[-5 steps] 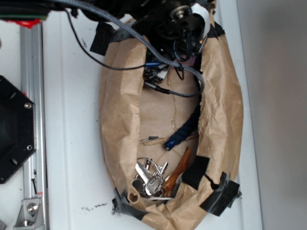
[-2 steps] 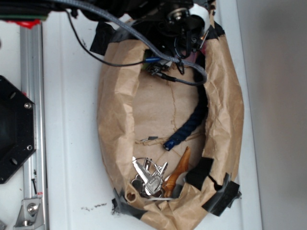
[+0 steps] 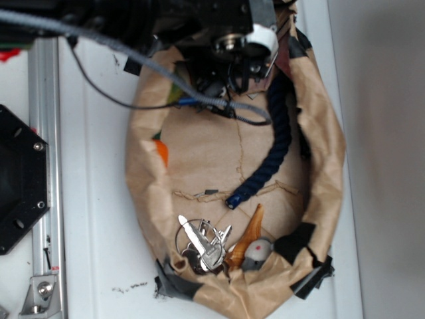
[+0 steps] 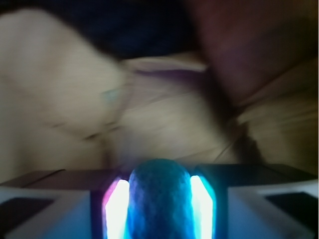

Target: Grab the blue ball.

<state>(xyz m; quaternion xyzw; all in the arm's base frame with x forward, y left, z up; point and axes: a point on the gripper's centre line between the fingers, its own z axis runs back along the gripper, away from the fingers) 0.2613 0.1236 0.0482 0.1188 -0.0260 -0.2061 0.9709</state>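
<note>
Between gripper (image 4: 160, 199) pads: blue ball (image 4: 160, 199); navy rope (image 3: 269, 156) nearby.

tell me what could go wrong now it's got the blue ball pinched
The blue ball sits between the gripper fingers, squeezed narrow; being round, it might pop out. The navy rope lies right beside the arm and could snag. The paper wall crowds the gripper and might catch or drag.

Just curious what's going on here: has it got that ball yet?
Gripper shut on the blue ball, ball squeezed between both fingers. Paper bag wall close around. Navy rope lying nearby, not snagged.
</note>
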